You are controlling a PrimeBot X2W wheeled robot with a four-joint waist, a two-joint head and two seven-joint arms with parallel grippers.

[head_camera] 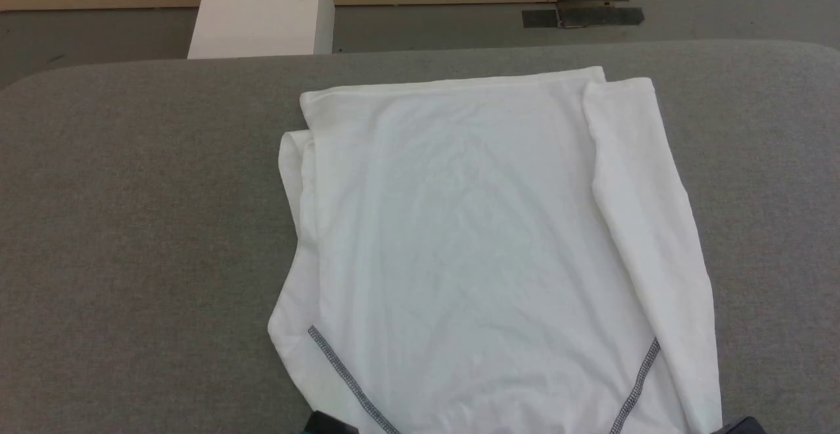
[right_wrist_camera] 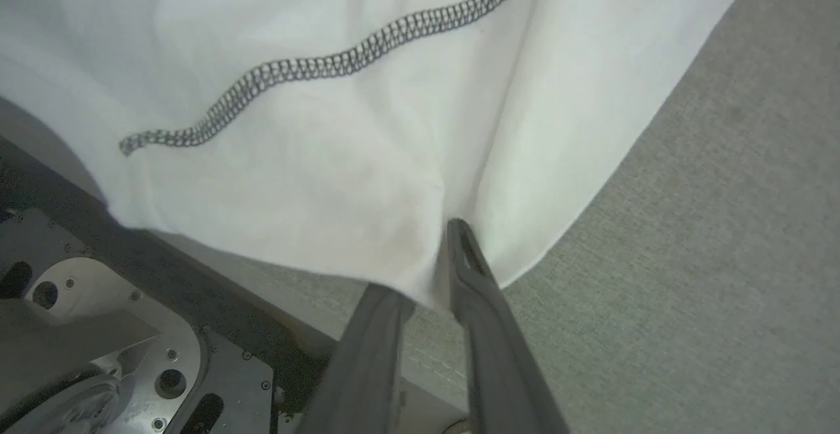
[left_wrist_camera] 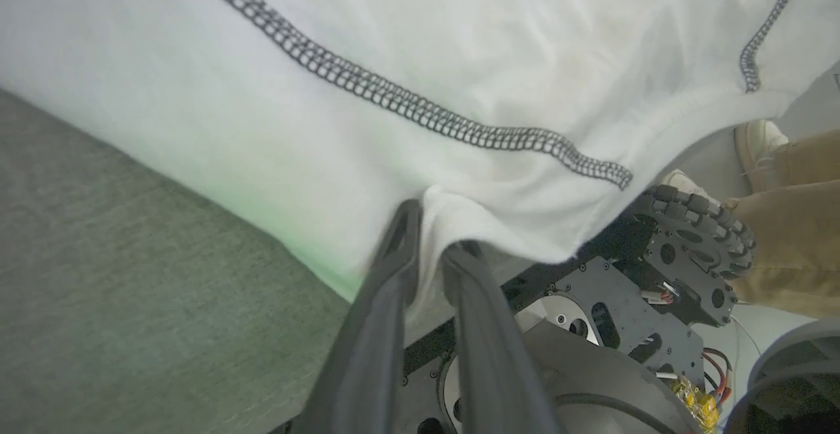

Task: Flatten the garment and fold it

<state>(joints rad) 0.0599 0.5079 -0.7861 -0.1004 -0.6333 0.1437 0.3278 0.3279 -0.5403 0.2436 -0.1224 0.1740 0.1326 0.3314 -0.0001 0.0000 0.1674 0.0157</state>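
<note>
Grey table [head_camera: 131, 224]: far edge w/ rounded corners, wide bare cloth to L & R of the garment [head_camera: 485, 250], narrower bare strip btwn its far hem and the far edge. White box [head_camera: 262, 7] stands past the far edge, well apart from the fabric. Near edge is tight: robot base [left_wrist_camera: 623, 303] sits right below it, and a person's shoe [left_wrist_camera: 755, 145] and tan trouser leg [left_wrist_camera: 794, 237] are just beyond the base.

Garment is white and mostly flat on the table, centre-right, w/ light wrinkles mid-panel. L side has a narrow tuck along its length; R side has a long flap folded inward. Black-and-white zigzag seams run diagonally at both near corners. Near end hangs past the table's near edge, over the base.

L gripper [left_wrist_camera: 430, 250]: jaws nearly closed, a bunched fold of the near-L edge pinched btwn them, just below the seam. R gripper [right_wrist_camera: 433, 270]: jaws close together, near-R edge clamped, one finger under the fabric, one over it, at the crease where the flap starts. In head view both tips, L [head_camera: 331, 424] and R [head_camera: 741, 426], peek out at the bottom edge, at the garment's two near corners.
</note>
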